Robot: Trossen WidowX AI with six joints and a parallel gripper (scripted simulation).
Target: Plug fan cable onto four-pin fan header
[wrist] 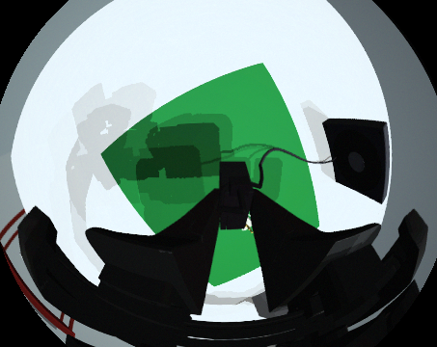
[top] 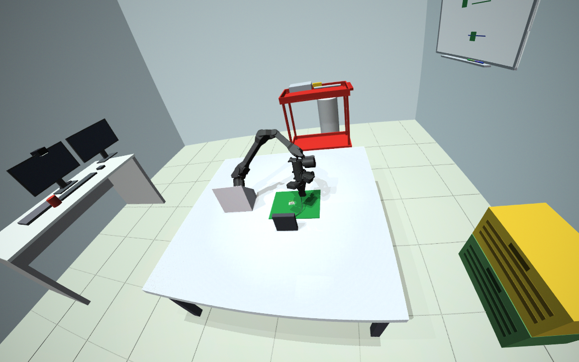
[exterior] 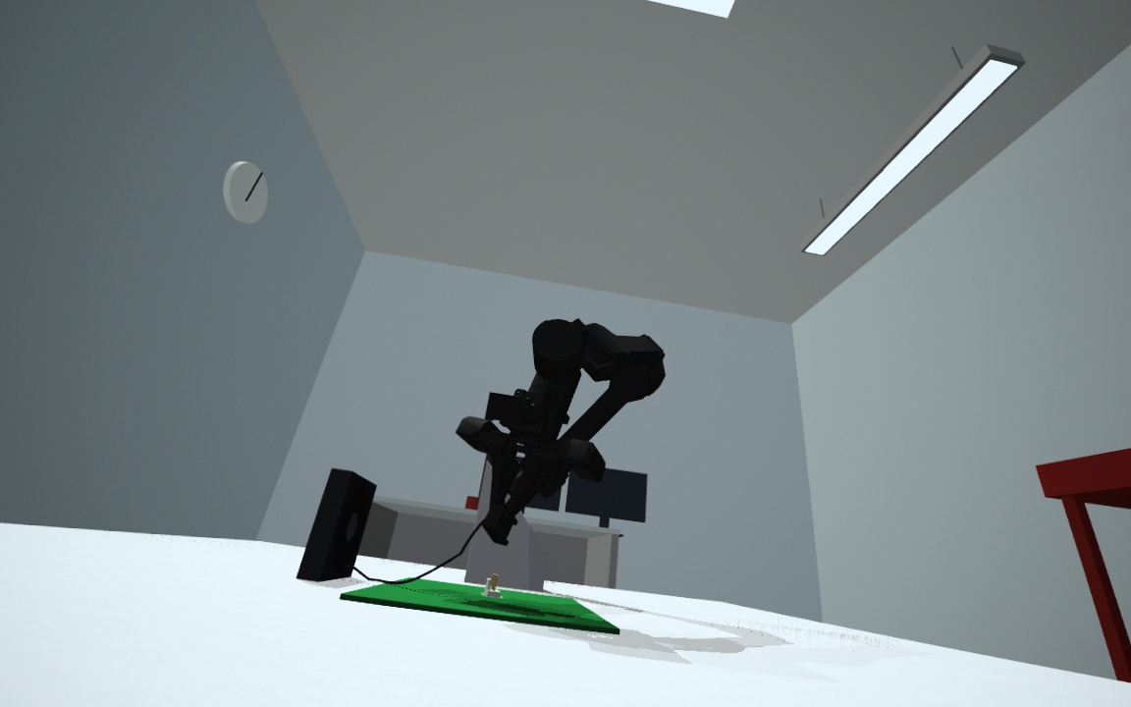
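Observation:
The green board lies flat on the white table. The small pale four-pin header stands upright on it. The black fan stands at the board's edge, and its thin black cable runs up to the plug. My gripper is shut on the black plug. It holds the plug tilted, a short way above the header and not touching it.
The arm's grey base block stands on the table left of the board. A red cart stands behind the table. A desk with monitors is at the left, and a yellow-green crate at the right.

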